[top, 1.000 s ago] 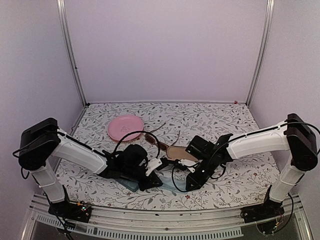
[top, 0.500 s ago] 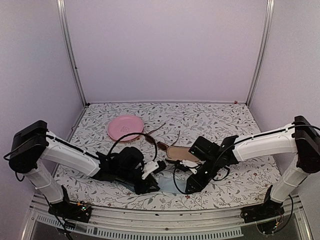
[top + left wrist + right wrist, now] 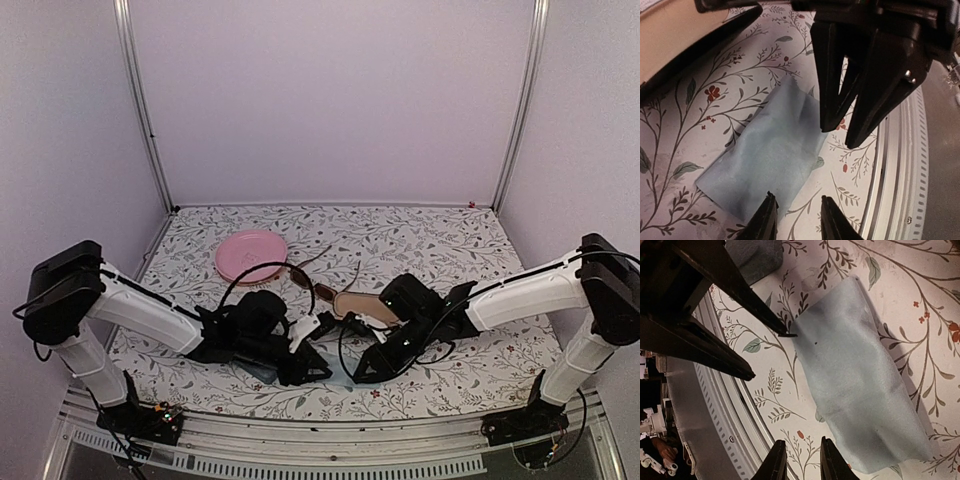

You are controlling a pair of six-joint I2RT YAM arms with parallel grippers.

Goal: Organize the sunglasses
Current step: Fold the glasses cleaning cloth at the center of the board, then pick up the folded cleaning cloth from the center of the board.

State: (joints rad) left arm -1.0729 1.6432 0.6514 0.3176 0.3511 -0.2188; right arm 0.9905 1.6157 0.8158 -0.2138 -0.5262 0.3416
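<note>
Here, sunglasses (image 3: 318, 288): we find the reddish-brown pair on the desk (image 3: 450, 240) beyond both hands, arms unfolded, just beside an open tan case (image 3: 365, 303). We cannot make out a pale second pair.
Left hand (image 3: 798, 197): low over the desk, fingers narrowly parted with nothing between them. A pale blue cloth (image 3: 765, 160) lies flat just ahead of its tips.
Right hand (image 3: 802, 441): facing the left hand across the same cloth, fingers a narrow gap apart and empty.
Handling: we judge the sunglasses light and stiff at the frame front, springy and fragile at the thin arms and hinges. The dark lenses look smooth, likely slippery and easy to smudge.
Where to hold: we would pinch the bridge or the frame's upper rim, not a lens or a lone arm, which could bend or swing.
Reach: either hand must go forward, past the cloth.
Risk: a hard squeeze may twist the frame, and the case crowds the right hand's approach.
Also there: a pink plate (image 3: 250, 256), beyond the left hand.
</note>
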